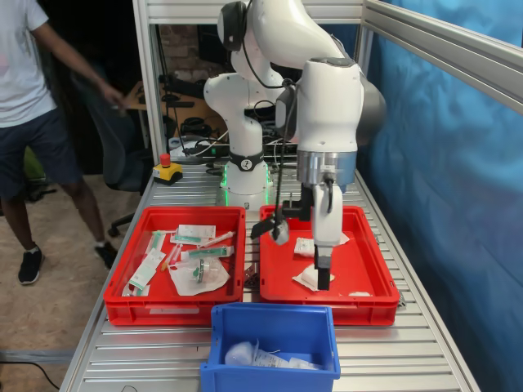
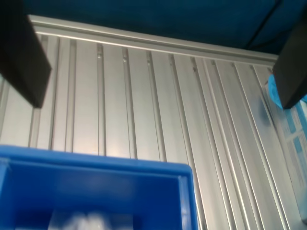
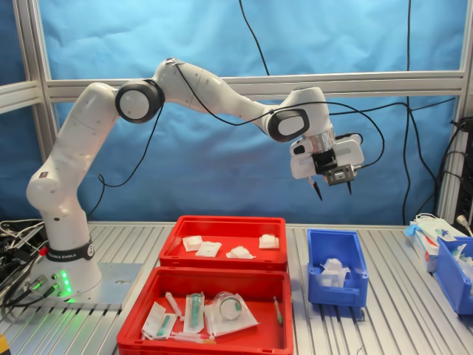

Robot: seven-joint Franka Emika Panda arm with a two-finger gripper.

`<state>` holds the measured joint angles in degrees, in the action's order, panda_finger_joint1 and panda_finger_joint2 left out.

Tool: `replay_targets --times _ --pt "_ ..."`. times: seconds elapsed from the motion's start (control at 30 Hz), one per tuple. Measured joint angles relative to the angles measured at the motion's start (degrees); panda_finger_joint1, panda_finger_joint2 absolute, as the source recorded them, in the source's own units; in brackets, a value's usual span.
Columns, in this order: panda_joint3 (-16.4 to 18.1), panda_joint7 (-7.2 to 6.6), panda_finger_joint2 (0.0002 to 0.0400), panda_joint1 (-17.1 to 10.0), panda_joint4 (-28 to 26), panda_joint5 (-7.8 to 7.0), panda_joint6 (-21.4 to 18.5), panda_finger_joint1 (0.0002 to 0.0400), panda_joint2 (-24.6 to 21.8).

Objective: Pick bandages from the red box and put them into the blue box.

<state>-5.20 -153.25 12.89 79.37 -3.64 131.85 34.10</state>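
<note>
Second exterior view: tool released, empty, high above blue box w/ bandages

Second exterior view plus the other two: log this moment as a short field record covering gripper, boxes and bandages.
gripper: gripper open, empty, raised above the blue box
wrist view: blue box rim below the spread fingers
red box: red box holds four bandages
blue box contents: white wrapped items; count unclear
other red tray: second red tray with sachets and syringe packs
person: bystander at the first exterior view's left
</note>
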Motion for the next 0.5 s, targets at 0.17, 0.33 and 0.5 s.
replay_targets --times 0.17,0.33,0.5 --pt "0.0 0.0 0.04 1.2 0.2 0.0 0.0 0.04 -0.4" --pt "0.1 0.0 0.04 1.9 1.6 0.0 0.0 0.04 -2.2" --pt "0.1 0.0 0.04 2.2 5.6 0.0 0.0 0.04 -6.2"
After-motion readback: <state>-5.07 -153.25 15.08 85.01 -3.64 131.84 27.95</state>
